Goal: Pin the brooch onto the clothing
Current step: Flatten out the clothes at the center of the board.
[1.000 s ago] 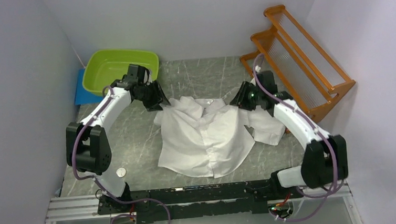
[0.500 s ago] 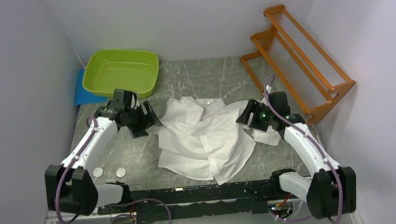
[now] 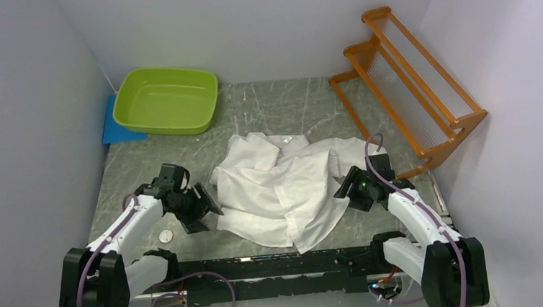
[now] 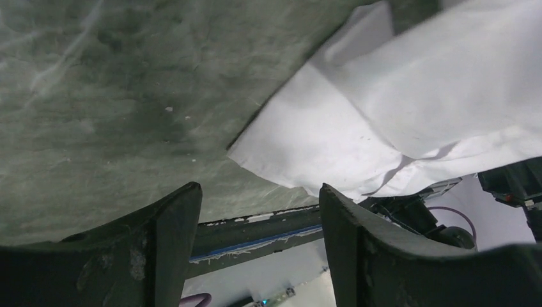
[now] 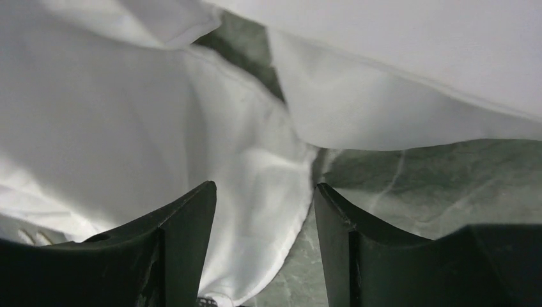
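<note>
Moved: both arms have drawn back toward their bases, off the shirt's (image 3: 282, 192) far corners.
Shirt: you see it rumpled on the middle of the bench (image 3: 265, 110), collar far, hem near.
Left end effector (image 4: 259, 192): fingers spread, empty, just beside the shirt's left edge.
Right end effector (image 5: 263, 188): spread too, empty, at the right edge.
Disc (image 3: 164, 235): silver, on the bench near your left arm.
</note>
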Robot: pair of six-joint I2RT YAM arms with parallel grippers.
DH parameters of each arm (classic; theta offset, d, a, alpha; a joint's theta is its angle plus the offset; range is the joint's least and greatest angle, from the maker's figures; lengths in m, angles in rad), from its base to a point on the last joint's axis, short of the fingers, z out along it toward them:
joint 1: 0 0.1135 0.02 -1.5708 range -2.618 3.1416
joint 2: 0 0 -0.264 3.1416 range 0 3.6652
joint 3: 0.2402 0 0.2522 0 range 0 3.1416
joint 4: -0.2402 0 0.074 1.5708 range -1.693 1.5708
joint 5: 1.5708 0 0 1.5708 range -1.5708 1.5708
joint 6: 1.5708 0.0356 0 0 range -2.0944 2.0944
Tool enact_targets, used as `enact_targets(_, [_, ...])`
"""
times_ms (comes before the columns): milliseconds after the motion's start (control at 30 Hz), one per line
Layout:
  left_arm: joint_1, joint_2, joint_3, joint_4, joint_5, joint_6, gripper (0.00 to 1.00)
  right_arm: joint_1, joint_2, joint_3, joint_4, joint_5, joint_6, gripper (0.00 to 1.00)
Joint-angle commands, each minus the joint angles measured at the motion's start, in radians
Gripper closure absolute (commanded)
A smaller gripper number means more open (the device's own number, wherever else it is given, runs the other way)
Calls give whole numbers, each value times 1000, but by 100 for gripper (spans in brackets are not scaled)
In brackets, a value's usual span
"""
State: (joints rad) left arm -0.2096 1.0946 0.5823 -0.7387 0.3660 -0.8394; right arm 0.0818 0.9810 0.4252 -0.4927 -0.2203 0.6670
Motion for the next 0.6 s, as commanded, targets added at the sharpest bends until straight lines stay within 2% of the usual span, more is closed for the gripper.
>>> enact_targets(0, [4,41,-76,126,83,-87,28,-7,-17,21,-31,130,65,39])
enact_targets(233, [4,110,-142,227,109,-113,29,-10,-85,1,-62,201,111,39])
enact_targets(367, [3,142,-155,294,116,-122,34,-11,-57,-22,-15,189,116,41])
enact_targets(567, [3,224,-156,387,117,-125,50,-11,46,-27,94,127,101,60])
